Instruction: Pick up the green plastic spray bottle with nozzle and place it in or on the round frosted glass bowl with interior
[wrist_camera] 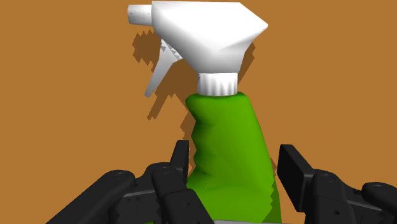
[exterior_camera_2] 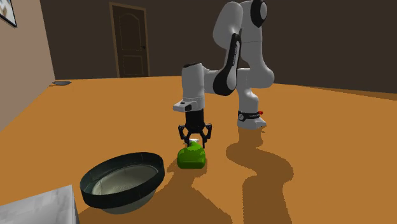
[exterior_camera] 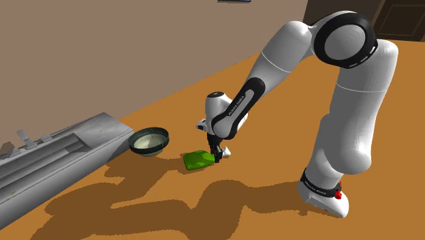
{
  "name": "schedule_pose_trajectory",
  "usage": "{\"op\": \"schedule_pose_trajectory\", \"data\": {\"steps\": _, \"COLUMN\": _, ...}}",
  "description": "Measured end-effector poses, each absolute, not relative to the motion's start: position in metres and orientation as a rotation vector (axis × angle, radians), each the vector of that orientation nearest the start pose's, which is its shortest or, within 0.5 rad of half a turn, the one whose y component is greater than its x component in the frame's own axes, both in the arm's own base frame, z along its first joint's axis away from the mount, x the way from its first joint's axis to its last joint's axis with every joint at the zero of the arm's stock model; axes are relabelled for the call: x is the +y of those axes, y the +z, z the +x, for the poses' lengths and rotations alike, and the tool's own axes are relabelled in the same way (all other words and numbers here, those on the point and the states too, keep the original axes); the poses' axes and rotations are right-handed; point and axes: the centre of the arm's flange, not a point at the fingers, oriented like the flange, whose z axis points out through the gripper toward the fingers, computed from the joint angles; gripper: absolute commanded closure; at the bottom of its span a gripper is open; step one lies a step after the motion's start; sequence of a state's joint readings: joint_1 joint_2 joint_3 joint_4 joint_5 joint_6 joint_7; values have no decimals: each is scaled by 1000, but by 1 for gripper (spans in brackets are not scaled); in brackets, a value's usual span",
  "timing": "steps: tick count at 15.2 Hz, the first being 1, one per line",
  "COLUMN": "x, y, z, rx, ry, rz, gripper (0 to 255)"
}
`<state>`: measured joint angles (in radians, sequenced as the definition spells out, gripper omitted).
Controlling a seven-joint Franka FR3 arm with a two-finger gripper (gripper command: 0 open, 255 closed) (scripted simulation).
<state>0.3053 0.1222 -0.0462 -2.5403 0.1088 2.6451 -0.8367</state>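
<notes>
The green spray bottle (exterior_camera: 197, 160) (exterior_camera_2: 191, 157) lies on its side on the orange-brown surface, its white trigger nozzle (wrist_camera: 203, 38) pointing away from my hand. My black gripper (exterior_camera: 218, 157) (exterior_camera_2: 195, 140) (wrist_camera: 235, 168) is lowered over the bottle's green body (wrist_camera: 229, 146). The fingers stand open, one on each side of it, close to its sides without clasping it. The round dark-rimmed bowl (exterior_camera: 163, 134) (exterior_camera_2: 154, 167) with a pale inside sits on the surface just beyond the bottle, toward the shoulder view's left.
A long grey metal unit (exterior_camera: 61, 146) (exterior_camera_2: 38, 207) lies beside the bowl at the shoulder view's left. The arm's base (exterior_camera: 325, 192) stands at the lower right. A dark door (exterior_camera_2: 130, 41) is in the far wall.
</notes>
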Motion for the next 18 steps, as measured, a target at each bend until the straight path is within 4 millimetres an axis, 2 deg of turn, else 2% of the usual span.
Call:
{"op": "schedule_pose_trajectory", "data": {"steps": 5, "x": 114, "y": 231, "z": 443, "rx": -1483, "ry": 5, "rz": -2714, "gripper": 255}}
{"op": "schedule_pose_trajectory", "data": {"steps": 18, "x": 114, "y": 300, "z": 442, "rx": -1484, "ry": 4, "rz": -2714, "gripper": 255}}
